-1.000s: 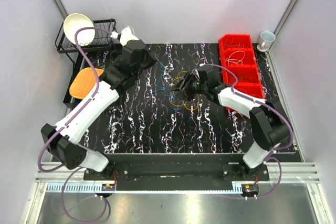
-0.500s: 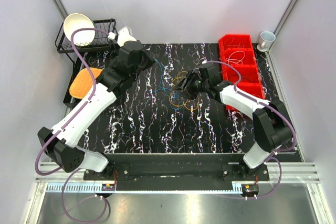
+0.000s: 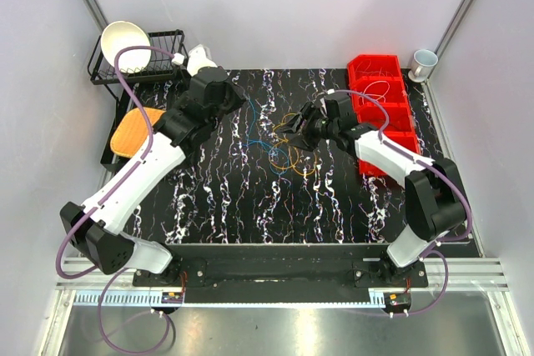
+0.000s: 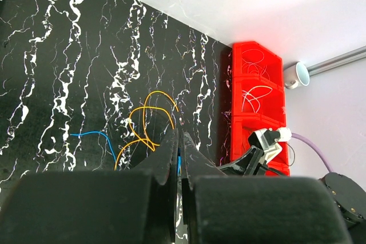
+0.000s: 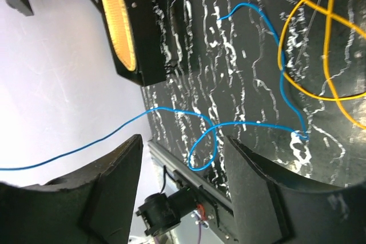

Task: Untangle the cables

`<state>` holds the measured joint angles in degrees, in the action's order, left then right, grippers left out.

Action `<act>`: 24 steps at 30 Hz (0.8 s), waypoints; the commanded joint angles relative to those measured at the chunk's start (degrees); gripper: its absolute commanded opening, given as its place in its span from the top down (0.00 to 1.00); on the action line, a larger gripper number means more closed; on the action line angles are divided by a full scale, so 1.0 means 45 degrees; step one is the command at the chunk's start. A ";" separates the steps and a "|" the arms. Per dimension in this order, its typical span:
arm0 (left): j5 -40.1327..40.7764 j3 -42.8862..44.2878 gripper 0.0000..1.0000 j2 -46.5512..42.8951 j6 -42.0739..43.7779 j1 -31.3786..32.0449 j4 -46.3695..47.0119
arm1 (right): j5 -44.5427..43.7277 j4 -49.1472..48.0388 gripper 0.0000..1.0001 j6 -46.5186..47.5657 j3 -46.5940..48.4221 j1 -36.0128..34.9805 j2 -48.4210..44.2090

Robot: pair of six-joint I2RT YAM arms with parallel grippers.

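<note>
The cables [image 3: 288, 146] lie in a loose bunch in the middle of the black tabletop [image 3: 250, 206], between the two hands. The left hand [image 4: 178, 141] is pressed together, pinching a blue cable [image 5: 257, 124]. The right hand [image 5: 183, 161] is spread and holds nothing, right over the bunch.

The step looks like pulling the blue one free. Its long line runs from the left hand off to the right and nearer, into the orange loops [image 4: 150, 118]. Next, the right hand should likely hold those loops down.

blue cable [image 5: 166, 108] end beyond right wrist view's left edge
</note>
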<state>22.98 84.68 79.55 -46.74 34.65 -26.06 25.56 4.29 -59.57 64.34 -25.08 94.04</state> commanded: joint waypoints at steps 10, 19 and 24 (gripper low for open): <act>-0.0029 0.0029 1.00 -0.0177 -0.0101 -0.0084 0.0499 | 0.1097 -0.1988 0.35 -0.1156 -0.1270 -0.0305 -0.0234; -0.0127 0.0049 1.00 -0.0041 -0.0238 -0.0064 0.0519 | 0.1019 -0.2400 0.36 -0.1410 -0.1211 -0.0734 0.0235; -0.0127 0.0029 1.00 -0.0060 -0.0257 -0.0064 0.0538 | 0.0921 -0.2556 0.36 -0.1489 -0.1250 -0.0891 0.0391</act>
<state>22.74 84.68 79.57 -47.27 34.54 -26.09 29.54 -4.51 -65.47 58.57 -28.05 95.55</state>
